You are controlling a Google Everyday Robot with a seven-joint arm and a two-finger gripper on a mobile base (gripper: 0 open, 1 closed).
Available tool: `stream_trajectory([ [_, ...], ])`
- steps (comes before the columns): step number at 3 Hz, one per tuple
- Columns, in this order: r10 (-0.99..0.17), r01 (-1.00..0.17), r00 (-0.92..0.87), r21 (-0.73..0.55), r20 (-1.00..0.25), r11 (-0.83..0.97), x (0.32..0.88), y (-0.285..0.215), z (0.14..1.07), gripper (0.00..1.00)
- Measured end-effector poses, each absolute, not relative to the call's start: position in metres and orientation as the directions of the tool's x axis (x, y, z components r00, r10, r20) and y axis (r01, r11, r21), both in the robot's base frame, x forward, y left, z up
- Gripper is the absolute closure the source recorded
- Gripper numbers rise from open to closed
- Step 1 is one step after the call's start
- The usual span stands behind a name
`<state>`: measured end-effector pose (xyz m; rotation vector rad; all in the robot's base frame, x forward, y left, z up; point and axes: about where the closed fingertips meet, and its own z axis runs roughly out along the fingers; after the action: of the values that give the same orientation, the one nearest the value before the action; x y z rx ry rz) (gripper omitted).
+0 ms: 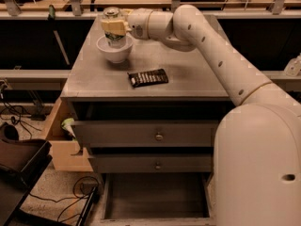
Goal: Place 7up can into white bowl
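The robot's white arm (221,55) rises from the large body at the lower right and goes up and to the left over the right part of the grey desk (188,76). Near the back edge of the desk it bends, and the last part of the arm lies almost horizontal and points to the left. At its end the gripper (115,27) is directly above the white bowl (114,51), which stands on the back left part of the desk. The fingers (109,26) are clamped on the middle of the 7up can (114,40). The can is upright, its silver top is above the fingers and its lower end is below the rim, inside the bowl. I cannot tell if it touches the bottom of the bowl. A dark candy bar wrapper (148,77) lies flat near the front edge, apart from the bowl.
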<state>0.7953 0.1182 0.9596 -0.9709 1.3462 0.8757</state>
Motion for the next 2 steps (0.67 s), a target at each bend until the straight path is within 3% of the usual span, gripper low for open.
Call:
stream_trajectory([
  [1, -0.072, -0.924, 0.053, -0.076, -0.996, 0.374, 0.7989, 0.1164, 0.9458, 1.0],
  [2, -0.071, -0.926, 0.052, -0.075, -0.996, 0.37, 0.7982, 0.1199, 0.9453, 0.84],
])
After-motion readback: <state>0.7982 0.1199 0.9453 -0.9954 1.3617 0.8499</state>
